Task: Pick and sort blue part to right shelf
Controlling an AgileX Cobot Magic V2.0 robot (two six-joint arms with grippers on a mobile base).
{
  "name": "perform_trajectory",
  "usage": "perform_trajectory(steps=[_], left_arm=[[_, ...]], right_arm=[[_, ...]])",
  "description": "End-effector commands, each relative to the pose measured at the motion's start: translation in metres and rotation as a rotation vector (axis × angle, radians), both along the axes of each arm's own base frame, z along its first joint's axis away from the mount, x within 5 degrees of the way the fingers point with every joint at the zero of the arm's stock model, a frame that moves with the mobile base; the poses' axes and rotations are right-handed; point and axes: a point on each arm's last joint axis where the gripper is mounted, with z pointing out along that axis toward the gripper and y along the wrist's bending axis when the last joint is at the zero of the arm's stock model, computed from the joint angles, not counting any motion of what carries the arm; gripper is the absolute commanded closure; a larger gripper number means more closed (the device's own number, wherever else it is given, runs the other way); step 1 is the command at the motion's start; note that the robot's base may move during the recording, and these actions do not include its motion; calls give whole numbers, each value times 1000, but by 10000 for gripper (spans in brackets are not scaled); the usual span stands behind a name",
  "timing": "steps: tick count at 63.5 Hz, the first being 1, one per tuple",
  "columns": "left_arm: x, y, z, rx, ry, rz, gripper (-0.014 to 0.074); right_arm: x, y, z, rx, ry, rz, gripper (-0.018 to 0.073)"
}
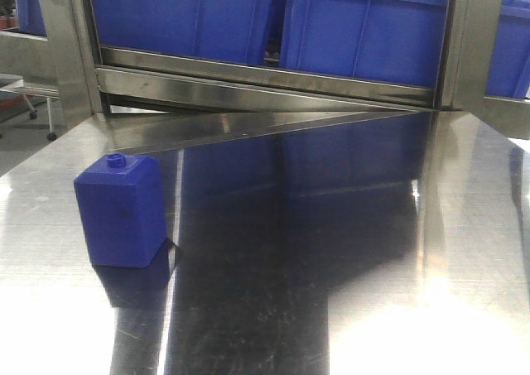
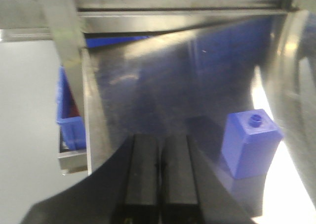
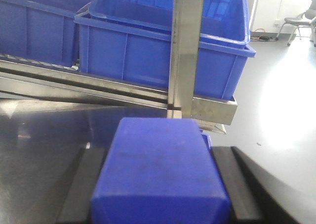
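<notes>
The blue part (image 3: 160, 174) fills the lower middle of the right wrist view. My right gripper (image 3: 158, 152) is shut on it, one black finger against each side. Just beyond it stands the right shelf (image 3: 212, 108), with a steel front rail, an upright post and large blue bins (image 3: 148, 51). My left gripper (image 2: 160, 140) is shut with nothing between its fingers and hovers low over the steel table near its left edge. Neither gripper shows in the front view.
A squarer blue block with a small round holed neck (image 1: 122, 213) stands upright on the shiny steel table (image 1: 331, 251), to the right of my left gripper (image 2: 252, 142). Blue bins on a steel rack (image 1: 356, 27) line the table's far side. Grey floor lies past both table edges.
</notes>
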Motion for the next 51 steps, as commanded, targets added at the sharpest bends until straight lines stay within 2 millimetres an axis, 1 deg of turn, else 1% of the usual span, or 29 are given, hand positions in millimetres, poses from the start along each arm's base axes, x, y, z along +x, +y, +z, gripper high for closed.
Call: perform_trajectory(steps=[1,4,9,10,16,18,20,24,35,41,45,47,51], left_arm=[[11,-7,22,-39,-74,-23,398],[16,-11,25,-36,-66,-38,317],[26,-18,28,-24,-47,-63,140],[30,-20,30,-14,-42,-73,76],[43,-30,35,-20,-3,-91,-75],[49,-33,37,-49,31,-82,-107],[54,-36,40,-88,56,-70,-112],[67,-44,46,-130,95,-53,-94],[100,-67,54,-186,281,-14,-86],[118,-80,53,-189,430,31,-86],[127,-86,55,-183,510,61,-86],[133,-91,52,-185,574,89,-86],[140,-98,53,-181,637,114,-86]], right_arm=[[-1,0,17,-22,-117,-7,134],[-1,0,17,-22,-117,-7,134],[-1,0,17,-22,-117,-7,134],[-1,0,17,-22,-117,-7,134],[-1,0,17,-22,-117,-7,134],[-1,0,17,-22,-117,-7,134],[-1,0,17,-22,-117,-7,134],[-1,0,17,-22,-117,-7,134],[-1,0,17,-22,-116,-7,134],[-1,0,17,-22,-116,-7,134],[-1,0,17,-22,-116,-7,134],[-1,0,17,-22,-116,-7,134],[-1,0,17,-22,-116,-7,134]])
